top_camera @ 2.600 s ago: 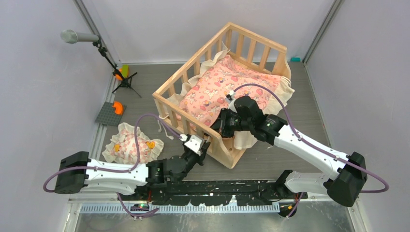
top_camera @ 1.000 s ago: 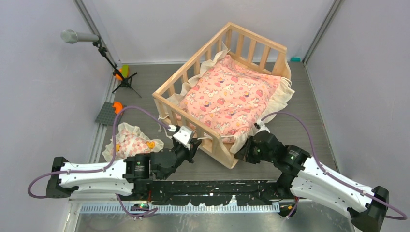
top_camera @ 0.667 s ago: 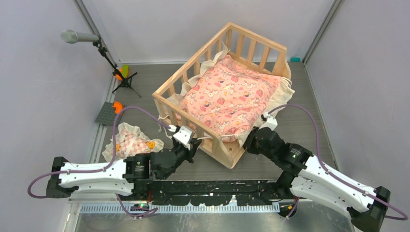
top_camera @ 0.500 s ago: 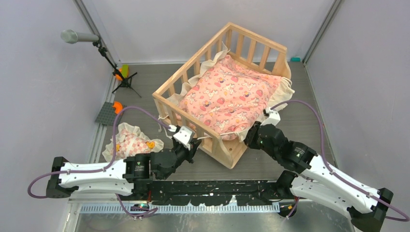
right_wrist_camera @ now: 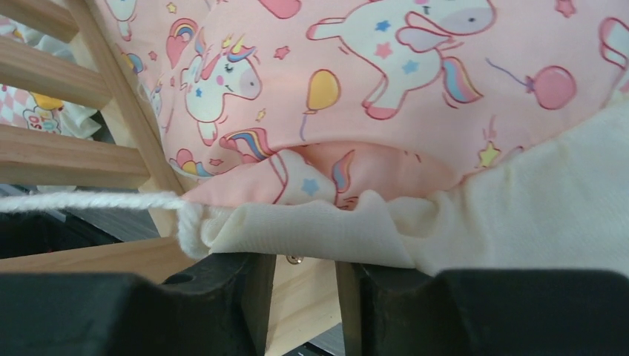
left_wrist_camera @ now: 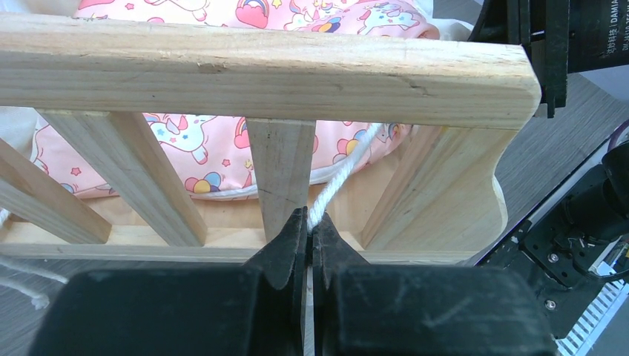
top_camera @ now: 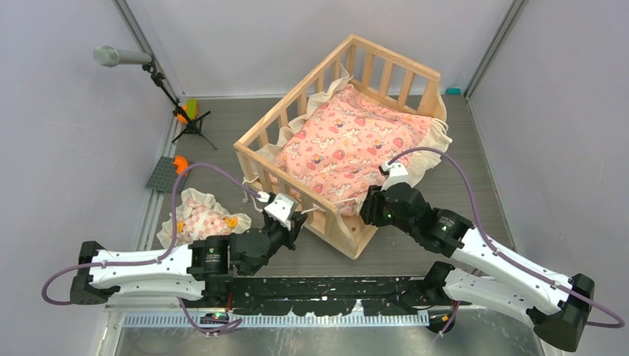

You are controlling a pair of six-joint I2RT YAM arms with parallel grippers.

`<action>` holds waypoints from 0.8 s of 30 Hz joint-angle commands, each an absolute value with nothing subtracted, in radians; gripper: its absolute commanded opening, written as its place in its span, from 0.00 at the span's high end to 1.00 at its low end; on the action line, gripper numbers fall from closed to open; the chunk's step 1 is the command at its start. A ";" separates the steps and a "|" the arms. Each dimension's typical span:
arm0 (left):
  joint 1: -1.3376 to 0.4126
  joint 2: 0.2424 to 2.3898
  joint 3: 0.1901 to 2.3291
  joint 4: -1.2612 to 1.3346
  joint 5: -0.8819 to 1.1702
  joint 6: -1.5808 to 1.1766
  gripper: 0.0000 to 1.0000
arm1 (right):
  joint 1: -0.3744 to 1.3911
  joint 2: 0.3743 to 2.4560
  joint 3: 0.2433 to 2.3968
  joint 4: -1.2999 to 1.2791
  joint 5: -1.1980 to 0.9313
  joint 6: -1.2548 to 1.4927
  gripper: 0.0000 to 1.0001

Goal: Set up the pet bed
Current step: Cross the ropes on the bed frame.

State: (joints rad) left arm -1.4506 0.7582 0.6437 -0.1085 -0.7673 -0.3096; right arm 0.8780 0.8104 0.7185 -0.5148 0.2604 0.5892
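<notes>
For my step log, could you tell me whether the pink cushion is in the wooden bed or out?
In: the cushion lies inside the bed, its cream frill spilling over the right side.

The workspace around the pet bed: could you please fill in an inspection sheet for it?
Surface: grey table.
Job's things: wooden pet bed upright, pink cushion inside, its cream frill draping over the right edge; small pillow outside, to the left.
Clutter: microphone on a stand, grey plate with an orange piece, far left.
Grippers: left gripper shut on a white cord below the rail; right gripper open under the frill.
Cables: a purple cable loops from the left arm, another from the right.
Surroundings: grey walls.
</notes>
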 commanded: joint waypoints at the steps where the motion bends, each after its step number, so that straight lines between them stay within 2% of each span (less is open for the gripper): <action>1: -1.445 0.745 0.669 -0.100 -0.790 -0.307 1.00 | 0.882 0.823 0.726 -0.390 0.178 0.487 0.58; 7: -1.444 0.744 0.671 -0.104 -0.783 -0.307 1.00 | 0.884 0.850 0.707 -0.352 0.201 0.439 0.56; 12: -1.443 0.738 0.672 -0.110 -0.786 -0.307 1.00 | 0.881 0.865 0.744 -0.462 0.285 0.399 0.69; 15: -1.442 0.738 0.671 -0.114 -0.787 -0.307 1.00 | 0.882 0.841 0.760 -0.515 0.270 0.387 0.71; 20: -1.440 0.737 0.669 -0.116 -0.787 -0.305 1.00 | 0.884 0.820 0.824 -0.629 0.201 0.366 0.69; 24: -1.439 0.733 0.666 -0.116 -0.788 -0.307 1.00 | 0.883 0.861 0.886 -0.700 0.132 0.352 0.58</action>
